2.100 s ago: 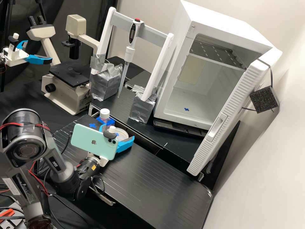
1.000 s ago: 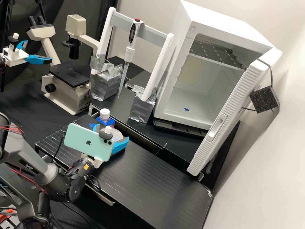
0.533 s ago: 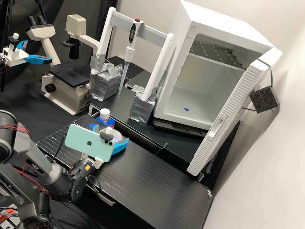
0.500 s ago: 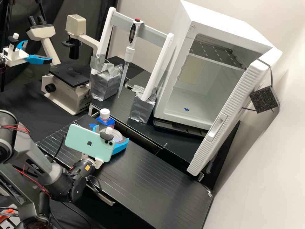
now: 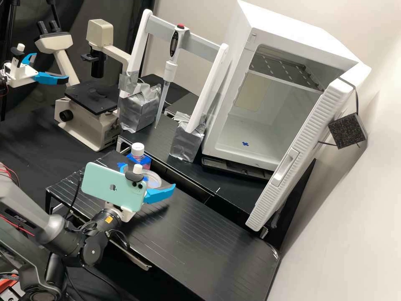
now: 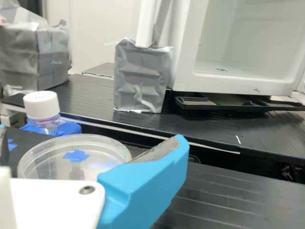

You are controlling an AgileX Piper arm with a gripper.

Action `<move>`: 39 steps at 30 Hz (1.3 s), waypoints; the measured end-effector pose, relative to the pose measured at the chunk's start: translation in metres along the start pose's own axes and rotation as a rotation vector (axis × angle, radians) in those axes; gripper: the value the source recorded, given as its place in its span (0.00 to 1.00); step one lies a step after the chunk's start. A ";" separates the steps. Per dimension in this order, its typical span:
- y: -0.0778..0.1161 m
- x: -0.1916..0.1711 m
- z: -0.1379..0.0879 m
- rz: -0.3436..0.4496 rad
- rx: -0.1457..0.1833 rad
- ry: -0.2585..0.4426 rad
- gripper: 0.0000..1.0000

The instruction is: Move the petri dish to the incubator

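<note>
The round clear plastic petri dish (image 5: 153,179) lies on the low black ridged bench (image 5: 200,234), between the two blue fingers of the white gripper (image 5: 149,176). The fingers stand wide apart, and the pincer seems to have no grip on the dish; whether one finger brushes its rim is hard to tell. They sit raised off the bench, one to either side, presumably so that closing takes the dish by its edge and lifts it level. The white box-shaped incubator (image 5: 292,31) has its ribbed white door (image 5: 300,154) swung open, which suits bringing the dish straight in; the blue tape cross (image 5: 245,144) on its floor probably marks the spot. Silver-wrapped blocks (image 5: 186,142) likely steady the white stand that keeps the pipette (image 5: 169,71) upright.

The high view gives the incubator's perforated metal shelf (image 5: 286,69) and the height of its opening. The wrist view looks through the dish's clear wall to a blue cross (image 6: 76,155), though whether on or under it is unclear, and gives the white-capped bottle (image 6: 42,106) just beside the dish.
</note>
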 end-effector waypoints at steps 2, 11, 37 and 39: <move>-0.002 0.000 0.000 -0.019 -0.007 0.003 1.00; -0.007 0.000 0.008 -0.083 0.038 -0.015 1.00; -0.014 0.015 0.016 -0.089 0.071 0.036 1.00; -0.014 0.016 0.015 -0.087 0.060 0.039 1.00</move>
